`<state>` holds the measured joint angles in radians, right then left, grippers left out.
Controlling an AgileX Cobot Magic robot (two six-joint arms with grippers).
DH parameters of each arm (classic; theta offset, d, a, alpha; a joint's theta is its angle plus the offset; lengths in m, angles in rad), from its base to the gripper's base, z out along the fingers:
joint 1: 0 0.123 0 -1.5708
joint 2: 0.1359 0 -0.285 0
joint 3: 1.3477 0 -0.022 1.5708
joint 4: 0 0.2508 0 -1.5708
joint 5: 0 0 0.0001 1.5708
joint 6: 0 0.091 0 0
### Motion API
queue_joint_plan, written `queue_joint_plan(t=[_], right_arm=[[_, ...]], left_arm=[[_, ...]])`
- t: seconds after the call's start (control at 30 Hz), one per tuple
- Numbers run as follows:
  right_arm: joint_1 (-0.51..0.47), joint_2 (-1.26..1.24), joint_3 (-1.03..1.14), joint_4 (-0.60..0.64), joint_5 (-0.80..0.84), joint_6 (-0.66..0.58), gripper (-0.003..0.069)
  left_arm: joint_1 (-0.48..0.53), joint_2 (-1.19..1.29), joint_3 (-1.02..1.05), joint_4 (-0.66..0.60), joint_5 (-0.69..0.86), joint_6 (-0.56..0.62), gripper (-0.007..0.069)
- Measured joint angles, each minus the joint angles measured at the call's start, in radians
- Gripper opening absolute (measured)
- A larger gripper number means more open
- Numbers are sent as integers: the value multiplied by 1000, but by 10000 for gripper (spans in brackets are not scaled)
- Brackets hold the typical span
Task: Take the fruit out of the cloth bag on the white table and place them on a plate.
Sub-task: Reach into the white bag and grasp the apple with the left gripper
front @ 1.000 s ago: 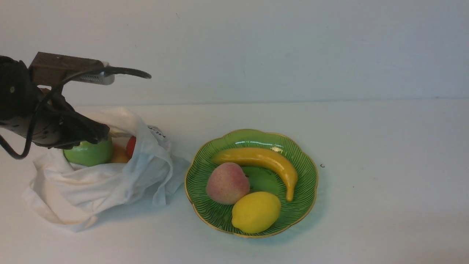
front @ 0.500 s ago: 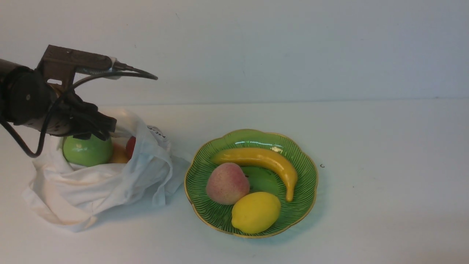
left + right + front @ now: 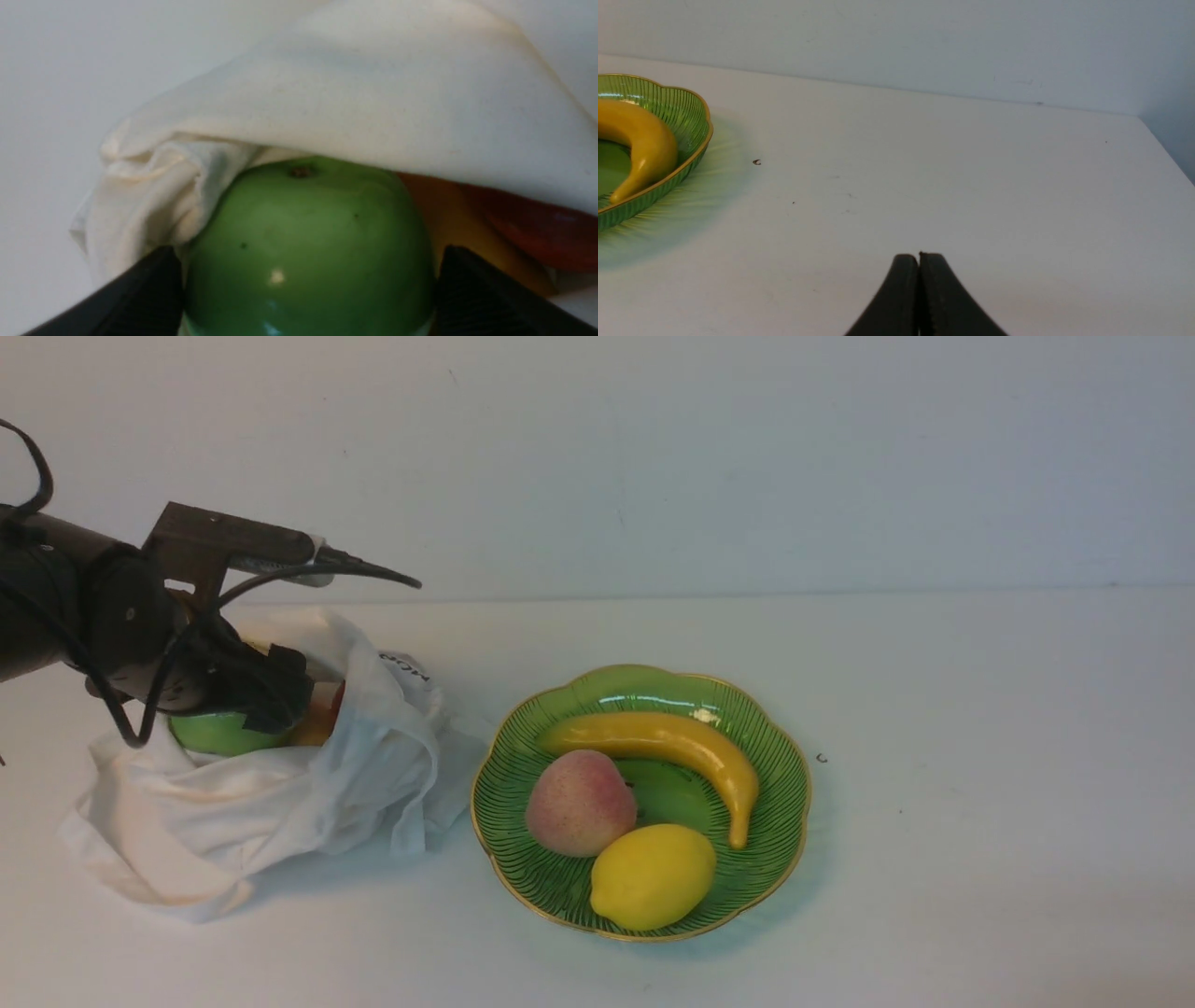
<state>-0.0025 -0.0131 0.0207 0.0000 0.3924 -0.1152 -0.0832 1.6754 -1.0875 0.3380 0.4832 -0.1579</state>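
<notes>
1. Front view: from the robot's side, facing forward and slightly down across the white table [image 3: 980, 877] to the back wall [image 3: 747, 457].
2. Left wrist view: very close on the green apple [image 3: 308, 252] in the cloth bag [image 3: 373, 93]; the front view shares both.
3. Right wrist view: low, facing the back wall; shares the plate [image 3: 684, 105], banana [image 3: 647, 140] and probably a speck [image 3: 757, 162] with the front.

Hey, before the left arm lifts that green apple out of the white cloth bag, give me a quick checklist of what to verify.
1. Left gripper straddles the glossy round green apple: ok.
2. Grip firm on it: cannot tell.
3. White cloth bag clear of the apple: not ok, a fold lies over it.
4. Room on the scalloped green plate: cannot tell; yellow banana, pink peach and yellow lemon crowd it.
5. Right gripper shut, away from the plate: ok.
</notes>
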Motion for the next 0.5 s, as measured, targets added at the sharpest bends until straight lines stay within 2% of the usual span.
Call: queue_joint_plan(t=[0.13,0.33,0.5], right_arm=[[0,0,0,0,0,0,-13],[0,0,0,0,0,0,-13],[0,0,0,0,0,0,-13]], left_arm=[[0,21,-2,90,-14,-52,682],[0,42,-2,223,-32,-210,672],[0,64,-2,256,-37,-271,598]])
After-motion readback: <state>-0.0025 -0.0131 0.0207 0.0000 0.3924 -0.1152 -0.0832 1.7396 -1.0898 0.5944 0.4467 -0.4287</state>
